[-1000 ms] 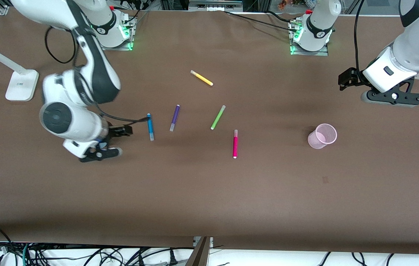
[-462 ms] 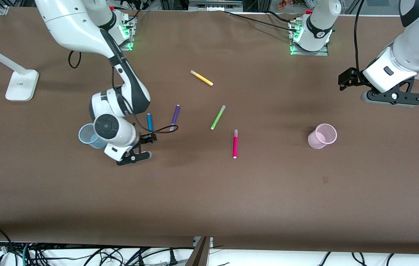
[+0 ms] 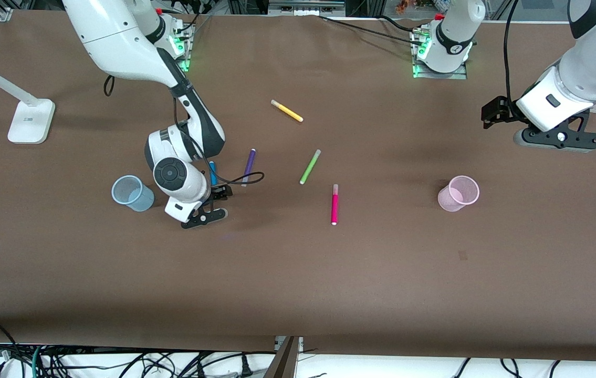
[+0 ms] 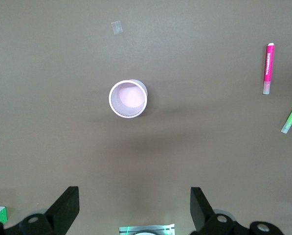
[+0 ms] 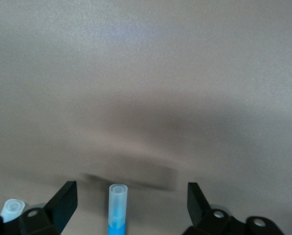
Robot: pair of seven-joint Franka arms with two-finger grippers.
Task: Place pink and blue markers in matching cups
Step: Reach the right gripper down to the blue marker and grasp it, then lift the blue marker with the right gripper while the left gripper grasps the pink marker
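From the front, my right gripper hides the lower end of the blue marker, beside the blue cup. My right wrist shows its pale cap between released fingers. My left gripper, waiting spread, overlooks pink cup, pink marker and brown table.

Even overhead light on my counter, soft shadows under my arms; my right wrist view is blurred.

Blue marker partly behind right arm
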